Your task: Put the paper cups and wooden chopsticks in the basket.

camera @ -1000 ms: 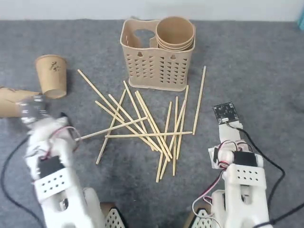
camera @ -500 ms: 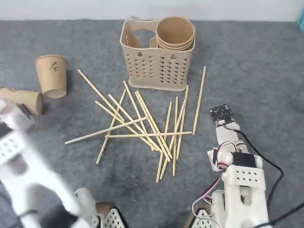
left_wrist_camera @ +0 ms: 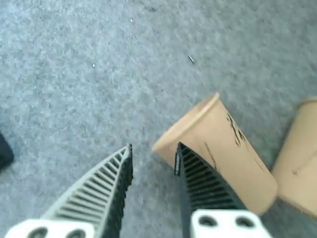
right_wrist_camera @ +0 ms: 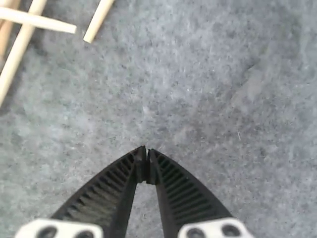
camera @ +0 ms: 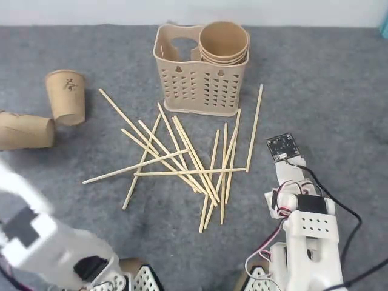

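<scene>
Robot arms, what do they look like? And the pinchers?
The right arm is white plastic with small holes, black motors and a black cable. The left gripper and right gripper have dark, ribbed, pointed fingers on white bases.

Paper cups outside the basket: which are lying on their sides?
The leftmost cup, at the high view's edge; the other cup beside it lies on its side too.

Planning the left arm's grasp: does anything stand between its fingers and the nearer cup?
Nothing visible does. The left gripper is open and the cup has its rim right at one finger; the other cup lies beside it.
</scene>
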Motion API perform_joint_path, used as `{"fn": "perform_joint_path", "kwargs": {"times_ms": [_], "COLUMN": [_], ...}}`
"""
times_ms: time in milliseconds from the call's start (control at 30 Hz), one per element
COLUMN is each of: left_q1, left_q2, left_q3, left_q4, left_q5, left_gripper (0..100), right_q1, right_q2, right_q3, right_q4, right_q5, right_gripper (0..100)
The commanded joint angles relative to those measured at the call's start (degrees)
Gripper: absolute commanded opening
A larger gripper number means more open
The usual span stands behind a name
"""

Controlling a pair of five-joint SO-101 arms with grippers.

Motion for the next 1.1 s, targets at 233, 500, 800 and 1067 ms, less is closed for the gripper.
{"fn": "perform_joint_path", "kwargs": {"times_ms": [233,500,800,1067], "left_q1": [-0.9,2.5,11.1,21.0], "left_q2": [20.3,28.1,28.4,28.4], "left_q3": [-18.3,-24.7,-41.2,-41.1], "left_q4": [-10.9,-5.4,20.0,33.8], "left_q5": [11.0,11.0,11.1,11.0], "left_gripper": [14,14,14,14], "right_q1": [0.5,0.5,-1.4,-1.3], "right_q2": [-1.1,-1.1,-1.5,-1.5], "right_q3": [-0.1,0.0,1.6,1.5], "right_q4": [-0.8,-1.5,-3.9,-4.0], "right_q5": [0.5,0.5,0.6,0.7], "right_gripper": [0.7,0.7,0.7,0.7]}}
